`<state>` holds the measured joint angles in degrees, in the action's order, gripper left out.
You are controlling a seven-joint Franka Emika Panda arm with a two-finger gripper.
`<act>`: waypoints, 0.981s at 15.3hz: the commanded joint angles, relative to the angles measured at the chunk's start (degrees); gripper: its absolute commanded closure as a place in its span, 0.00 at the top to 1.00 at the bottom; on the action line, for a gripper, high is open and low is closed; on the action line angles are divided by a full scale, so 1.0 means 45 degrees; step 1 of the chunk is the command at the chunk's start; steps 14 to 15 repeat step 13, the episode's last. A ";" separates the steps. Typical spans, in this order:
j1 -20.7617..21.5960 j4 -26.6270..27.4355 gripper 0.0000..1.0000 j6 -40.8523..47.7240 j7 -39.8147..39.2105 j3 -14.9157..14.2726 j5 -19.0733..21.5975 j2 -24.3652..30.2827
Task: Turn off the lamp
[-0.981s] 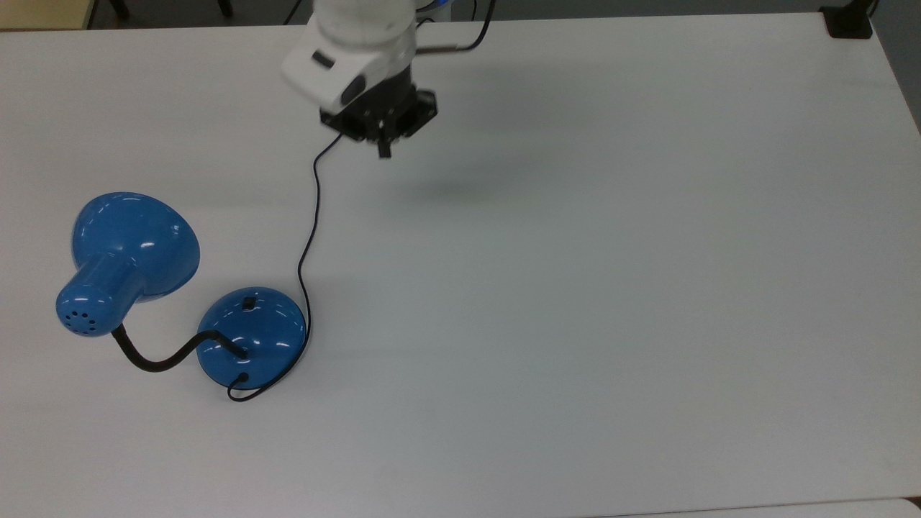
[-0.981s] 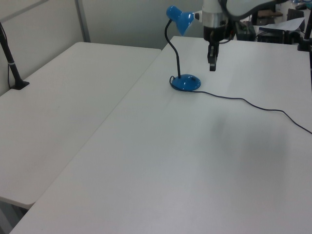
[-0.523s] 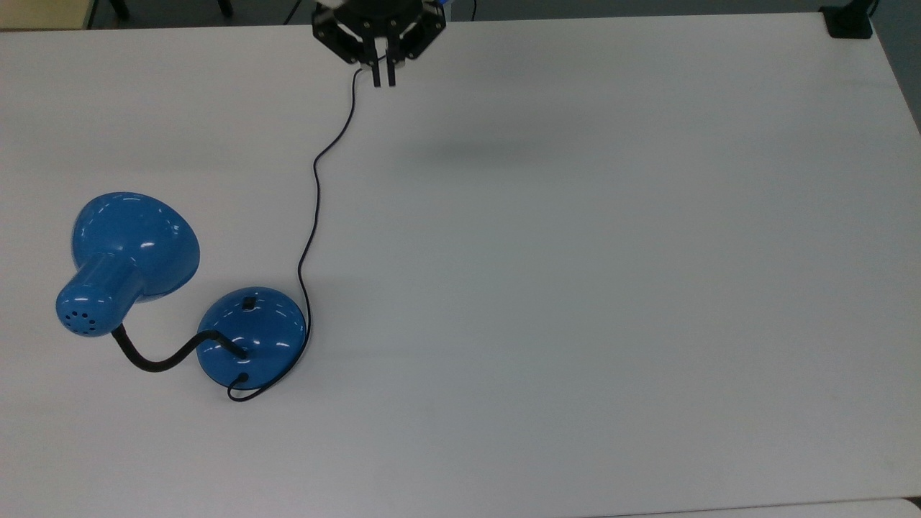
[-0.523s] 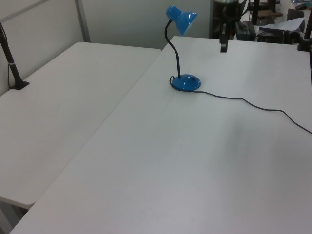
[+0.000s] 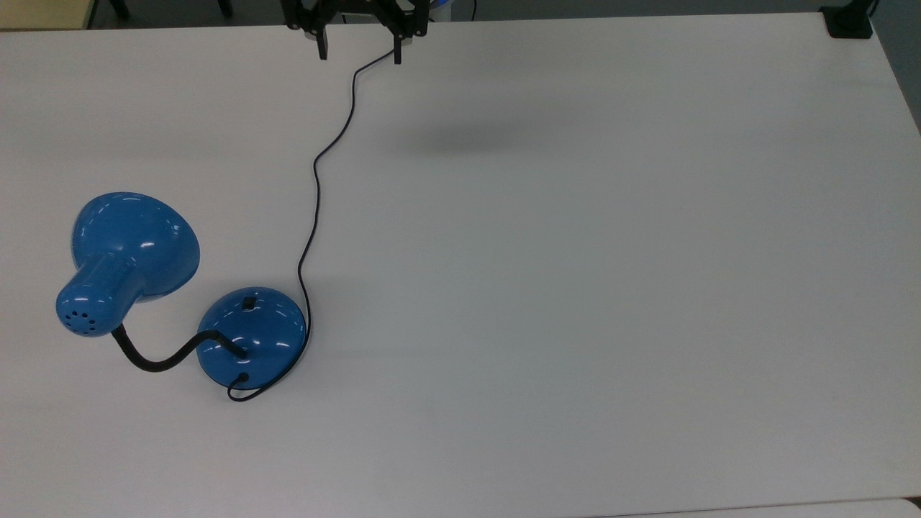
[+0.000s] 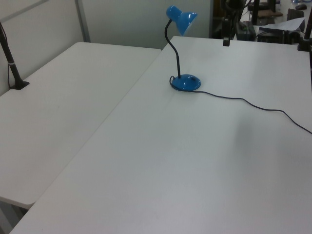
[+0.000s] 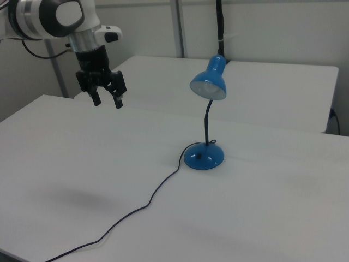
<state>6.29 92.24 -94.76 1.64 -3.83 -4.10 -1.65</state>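
Note:
The lamp stands on the white table (image 5: 575,252), with its glossy blue shade (image 5: 133,241) at the top view's left and a black gooseneck (image 5: 162,357) curving to the round blue base (image 5: 252,337). A small black switch (image 5: 249,303) sits on the base. The lamp's thin black cord (image 5: 314,187) runs from the base toward the top edge. My gripper (image 5: 360,52) hangs open at the top view's upper edge, well away from the lamp, holding nothing. In the right view the gripper (image 7: 107,101) is high above the table, left of the shade (image 7: 210,82) and base (image 7: 203,156).
A second white table (image 6: 58,107) adjoins this one on the left view's left, with a black pole (image 6: 9,53) clamped to it. A black mount (image 5: 849,21) sits at the top view's upper right corner. The cord (image 6: 253,105) trails across the table.
The gripper has drawn back from above the cord toward the top view's upper edge and risen. Its fingers, together some seconds ago, now stand wide apart. The lamp has not moved.

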 commanded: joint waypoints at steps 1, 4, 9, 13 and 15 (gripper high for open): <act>0.0321 0.0165 1.00 0.0316 0.0631 -0.0242 -0.0221 0.0386; 0.0301 -0.0009 1.00 0.0354 0.0670 -0.0223 -0.0143 0.0347; 0.0301 -0.0030 1.00 0.0355 0.1216 -0.0223 -0.0104 0.0288; 0.0243 -0.0030 1.00 0.0355 0.1198 -0.0203 -0.0084 0.0269; 0.0243 -0.0030 1.00 0.0355 0.1198 -0.0203 -0.0084 0.0269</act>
